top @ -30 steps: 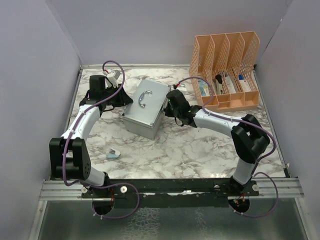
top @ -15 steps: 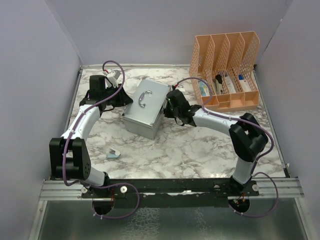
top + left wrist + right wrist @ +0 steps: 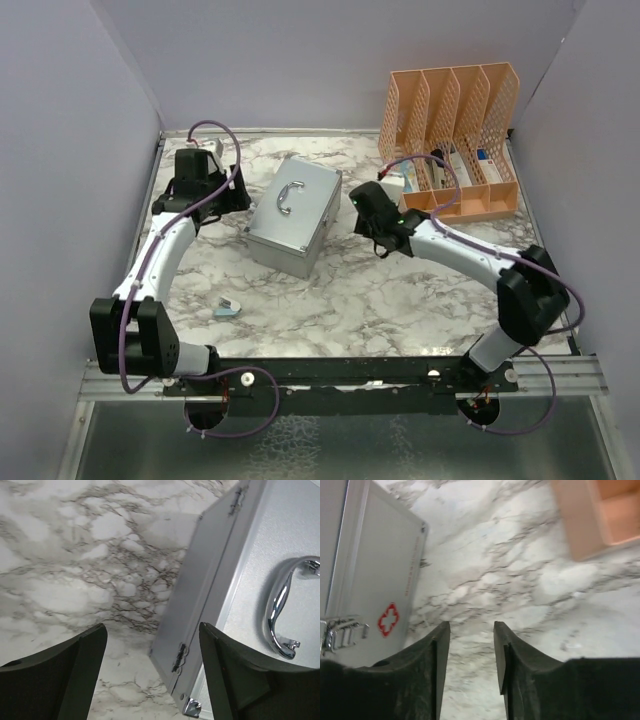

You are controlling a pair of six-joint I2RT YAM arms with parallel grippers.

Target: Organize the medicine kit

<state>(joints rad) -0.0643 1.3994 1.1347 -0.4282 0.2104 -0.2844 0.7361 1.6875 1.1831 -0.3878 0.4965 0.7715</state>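
The medicine kit (image 3: 293, 215), a grey metal box with a curved handle (image 3: 288, 196), stands shut on the marble table. My left gripper (image 3: 237, 197) hovers just off its left side, open and empty. In the left wrist view the kit (image 3: 250, 570) shows its hinged side, handle (image 3: 282, 607) on top, and my left gripper (image 3: 152, 645) stands wide apart above that edge. My right gripper (image 3: 360, 198) is off the kit's right side, apart from it. Its wrist view shows my right gripper (image 3: 470, 635) open over bare table, with the kit's red cross (image 3: 388, 619) and latch (image 3: 341, 632) at left.
An orange mesh file organizer (image 3: 455, 140) with several items in its slots stands at the back right; its corner (image 3: 600, 515) shows in the right wrist view. A small pale blue item (image 3: 227, 309) lies near the front left.
Both grippers went from shut to open. The right gripper drew back to the right, away from the kit. The left arm shifted slightly left and back.
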